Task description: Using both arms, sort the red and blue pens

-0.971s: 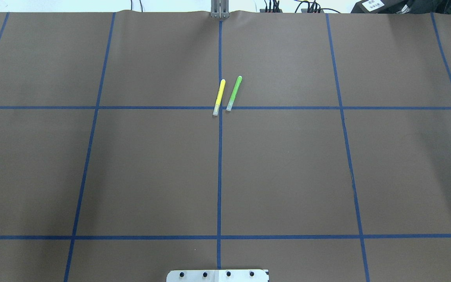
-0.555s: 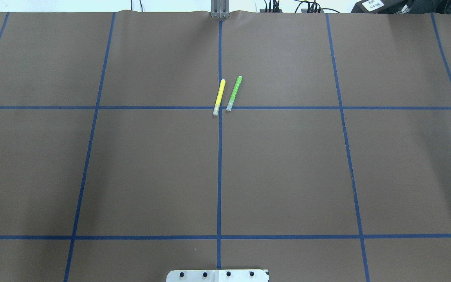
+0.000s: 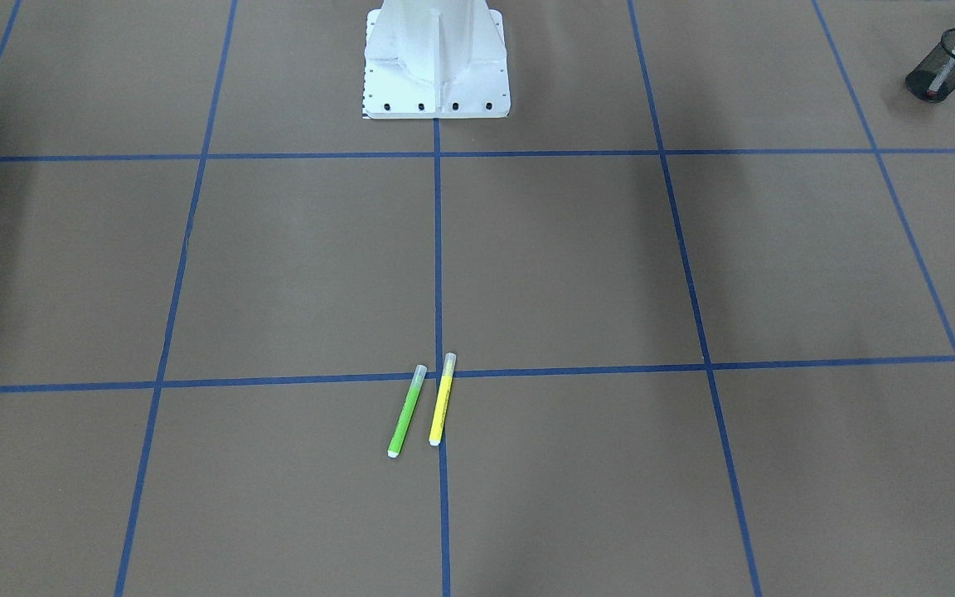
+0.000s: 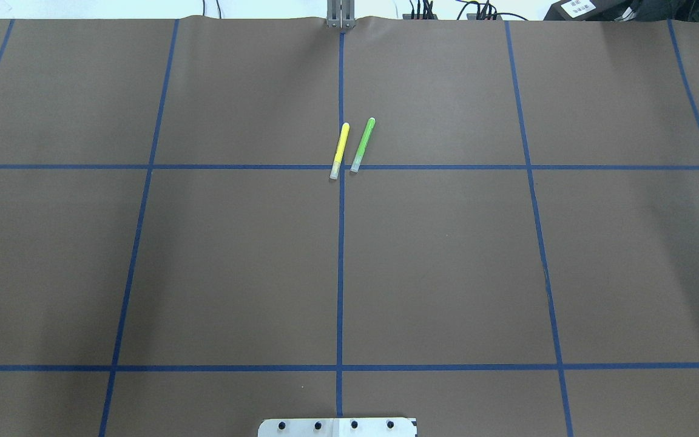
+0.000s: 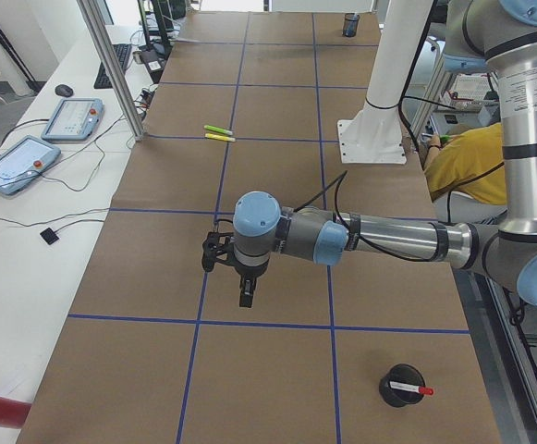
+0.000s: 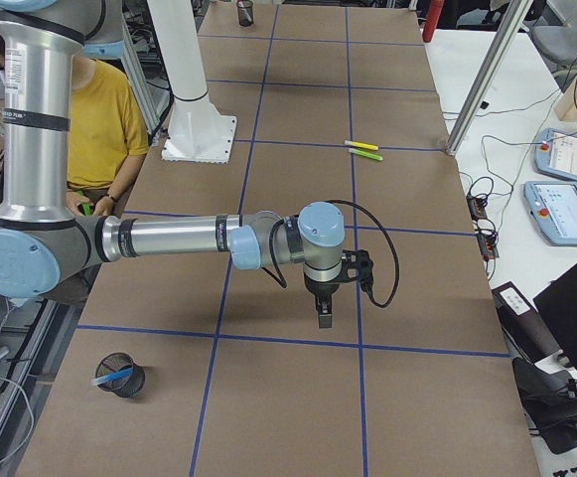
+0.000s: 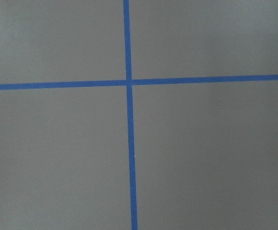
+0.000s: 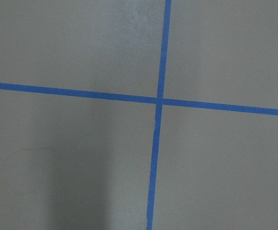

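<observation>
**A:** Where's the red pen (image 5: 410, 388)?

**B:** In a black mesh cup (image 5: 393, 400) at the lower right of the left-side view, its red cap poking out past the rim. The same cup sits in the upper right corner of the front view.

**A:** And the blue pen (image 6: 112, 377)?

**B:** In the other mesh cup (image 6: 131, 390), lower left of the right-side view, leaning across the inside.

**A:** So each pen has its own cup, at opposite ends of the table (image 4: 446, 273). I'd call that sorted.

**B:** That's my reading too. Nothing red or blue lies loose on the brown surface in any view.

**A:** What about the two in the middle?

**B:** A yellow highlighter (image 4: 340, 151) and a green highlighter (image 4: 363, 144), side by side near the upper centre of the overhead view. They are close but not touching, and the yellow one's lower end lies across the blue tape (image 4: 143, 167). Neither belongs to the job, so I'd leave them.

**A:** The grippers?

**B:** The left gripper (image 5: 244, 298) hangs over bare table at the centre of the left-side view, well apart from its cup. The right gripper (image 6: 325, 316) does likewise in the right-side view. Both show only from the side, so I cannot tell whether the fingers are apart or together. I see no pen at either, and the wrist cameras show only tape crossings.

**A:** What's left, then?

**B:** By my judgement, only pulling the arms back
</observation>
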